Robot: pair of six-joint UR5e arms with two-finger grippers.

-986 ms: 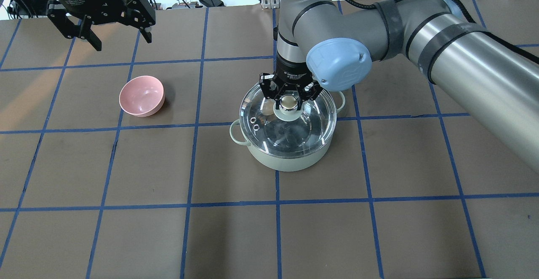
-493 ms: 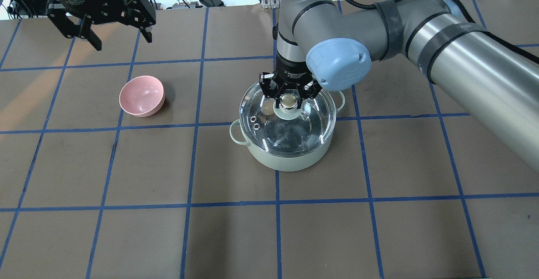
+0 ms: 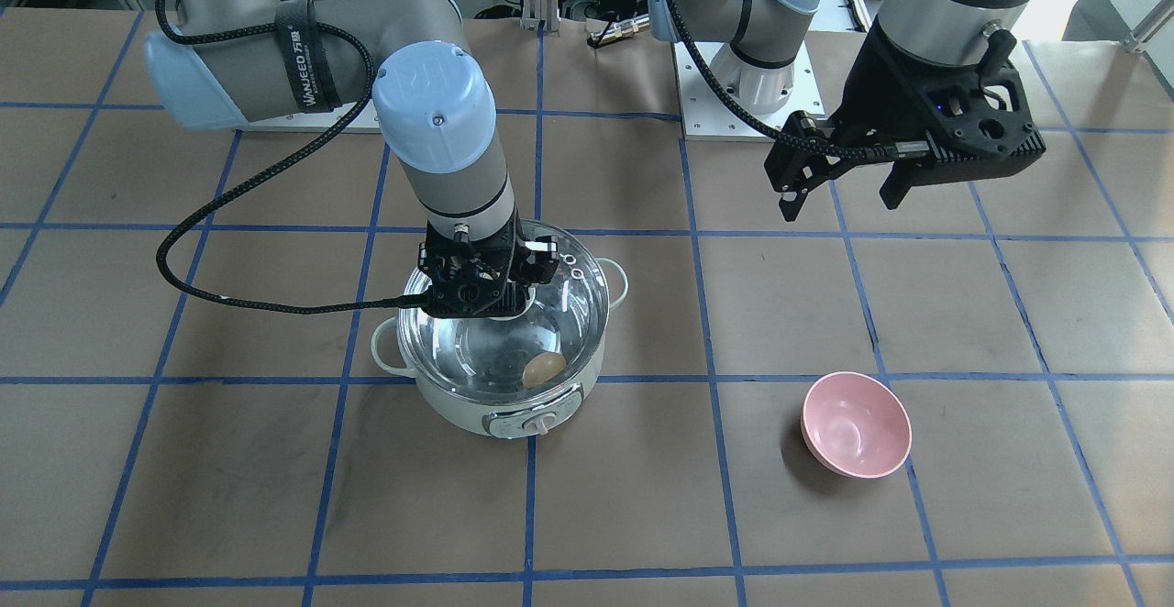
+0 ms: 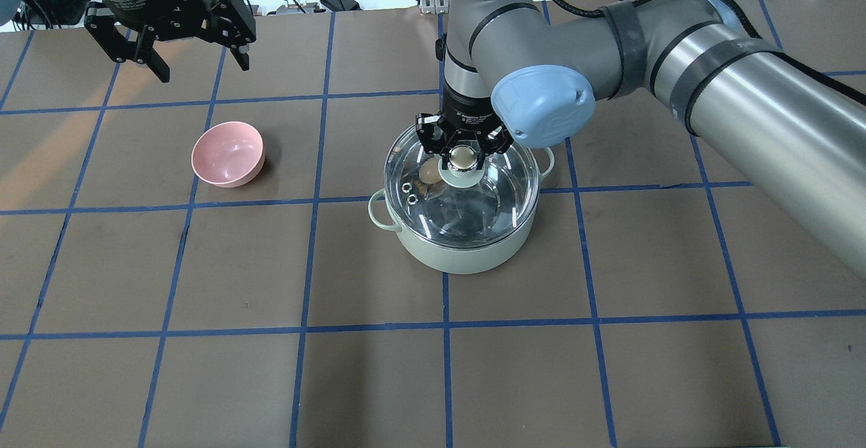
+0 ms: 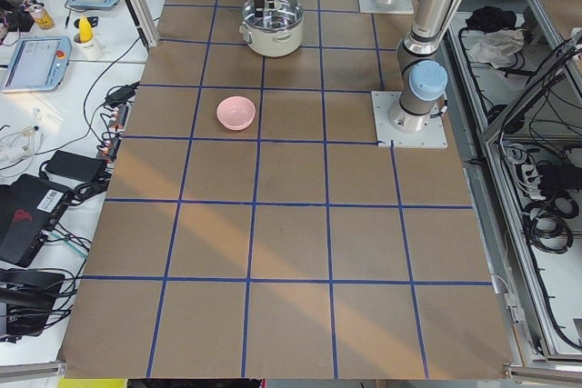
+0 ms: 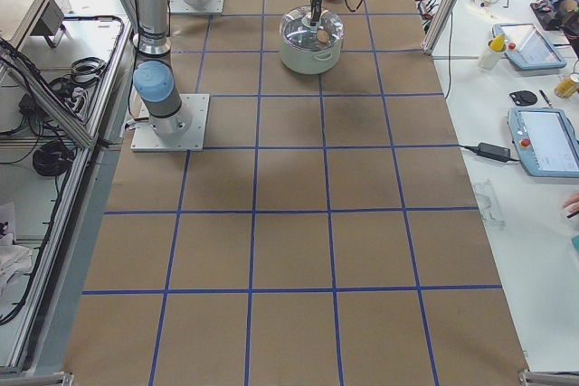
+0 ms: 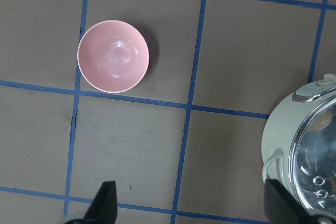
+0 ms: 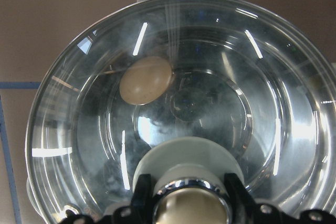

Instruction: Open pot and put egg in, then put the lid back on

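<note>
The pale mint pot stands mid-table, its dial facing away from me. The clear glass lid covers it, on or just above the rim; I cannot tell whether it rests. My right gripper is shut on the lid's beige-gold knob. The tan egg lies inside the pot and shows through the glass in the right wrist view and the front view. My left gripper is open and empty, high over the far left of the table.
A pink bowl sits empty to the left of the pot, below my left gripper, and shows in the left wrist view. Brown table with blue grid tape. Cables and boxes lie beyond the far edge.
My right gripper has held the lid nearly still. My left gripper has barely moved.
</note>
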